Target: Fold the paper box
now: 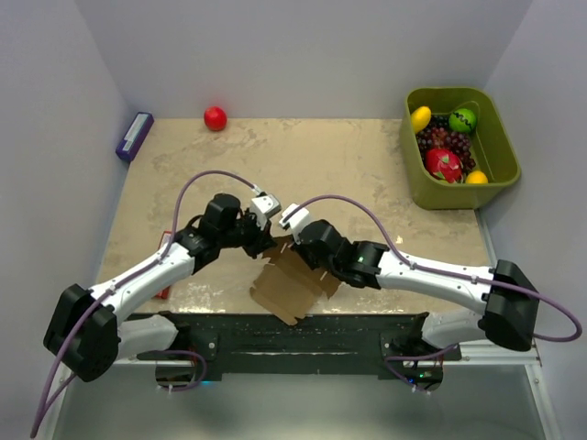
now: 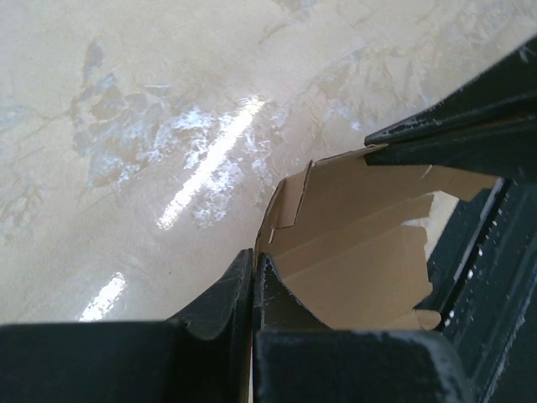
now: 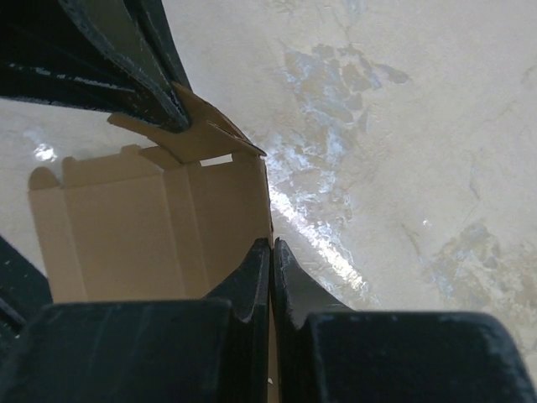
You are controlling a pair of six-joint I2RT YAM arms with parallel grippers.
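The paper box (image 1: 292, 280) is a plain brown cardboard blank, partly raised, held between both arms near the table's front middle. My left gripper (image 1: 264, 244) is shut on a wall of it; in the left wrist view the gripper (image 2: 253, 259) pinches the card edge, with the creased brown inside (image 2: 352, 252) to the right. My right gripper (image 1: 295, 247) is shut on another wall; in the right wrist view the gripper (image 3: 270, 248) clamps the edge, with panels (image 3: 143, 227) to the left. The other arm's fingers (image 3: 126, 67) grip the far tab.
A green bin (image 1: 503, 174) of toy fruit stands at the back right. A red ball (image 1: 215, 117) lies at the back. A purple-blue box (image 1: 135, 135) sits at the back left. A red packet (image 1: 163, 291) lies under the left arm. The table's front edge is just below the box.
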